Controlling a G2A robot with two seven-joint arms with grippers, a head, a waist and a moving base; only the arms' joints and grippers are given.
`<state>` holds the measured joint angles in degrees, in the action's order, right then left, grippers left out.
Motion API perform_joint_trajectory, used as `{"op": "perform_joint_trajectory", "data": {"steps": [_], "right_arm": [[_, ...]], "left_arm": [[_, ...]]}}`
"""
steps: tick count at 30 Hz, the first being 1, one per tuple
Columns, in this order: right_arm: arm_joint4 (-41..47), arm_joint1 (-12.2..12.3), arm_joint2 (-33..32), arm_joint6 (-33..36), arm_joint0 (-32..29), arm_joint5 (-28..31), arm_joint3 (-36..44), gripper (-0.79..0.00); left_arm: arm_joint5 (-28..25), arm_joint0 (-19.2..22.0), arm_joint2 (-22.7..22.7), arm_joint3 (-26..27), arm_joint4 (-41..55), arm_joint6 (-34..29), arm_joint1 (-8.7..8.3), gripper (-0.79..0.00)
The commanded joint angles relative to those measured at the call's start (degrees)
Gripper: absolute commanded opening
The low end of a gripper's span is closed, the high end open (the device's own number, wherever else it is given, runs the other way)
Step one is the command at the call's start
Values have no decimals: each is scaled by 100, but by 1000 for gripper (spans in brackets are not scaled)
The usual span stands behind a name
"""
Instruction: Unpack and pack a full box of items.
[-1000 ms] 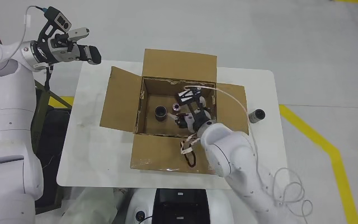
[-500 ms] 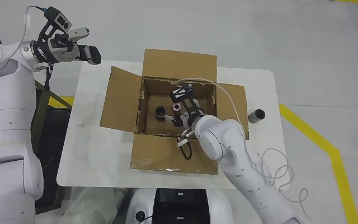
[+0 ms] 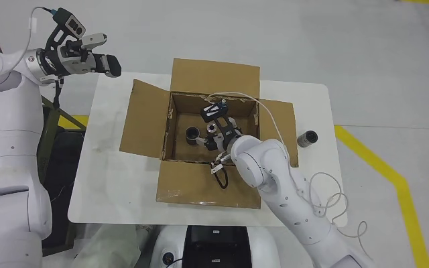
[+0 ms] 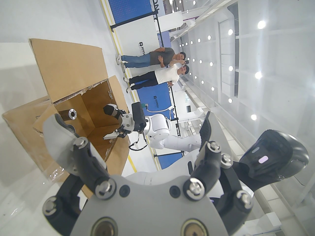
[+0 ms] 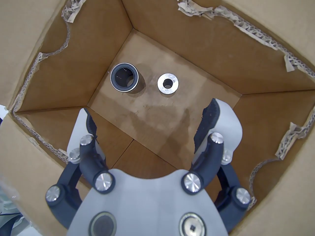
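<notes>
An open cardboard box (image 3: 144, 119) stands in the middle of the white table (image 3: 110, 187). On its floor stand a dark hollow cylinder (image 3: 192, 136) (image 5: 124, 77) and a silver cylinder (image 5: 168, 83) with a centre hole, side by side. My right gripper (image 3: 214, 136) (image 5: 150, 110) hangs open inside the box, above and a little short of both cylinders, holding nothing. My left gripper (image 3: 110, 64) (image 4: 130, 121) is open and empty, raised beyond the table's far left corner. From there the box (image 4: 73, 74) and the right gripper (image 4: 113, 124) are seen from the side.
A third dark cylinder (image 3: 308, 138) stands on the table to the right of the box. All box flaps are folded outward, and the inner rim (image 5: 196, 8) is torn. A white cable (image 3: 268, 114) loops over the box's right side.
My right gripper has shifted left inside the box, toward the two cylinders. The left arm has stayed still.
</notes>
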<state>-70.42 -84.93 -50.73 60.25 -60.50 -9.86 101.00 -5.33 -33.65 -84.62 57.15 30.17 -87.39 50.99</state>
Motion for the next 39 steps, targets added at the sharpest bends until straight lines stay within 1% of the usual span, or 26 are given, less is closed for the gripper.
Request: {"op": "perform_joint_trajectory", "data": {"steps": [1,27,29,31,39], "right_arm": [[0,0,0,0,0,0,0,0],[0,0,0,0,0,0,0,0],[10,6,-14,-177,-82,72,-49,0],[39,5,-39,-211,-82,124,-102,0],[68,-17,-12,-34,13,259,-159,0]], "left_arm": [[0,0,0,0,0,0,0,0],[0,0,0,0,0,0,0,0],[0,0,0,0,0,0,0,0],[0,0,0,0,0,0,0,0],[0,0,0,0,0,0,0,0]]}}
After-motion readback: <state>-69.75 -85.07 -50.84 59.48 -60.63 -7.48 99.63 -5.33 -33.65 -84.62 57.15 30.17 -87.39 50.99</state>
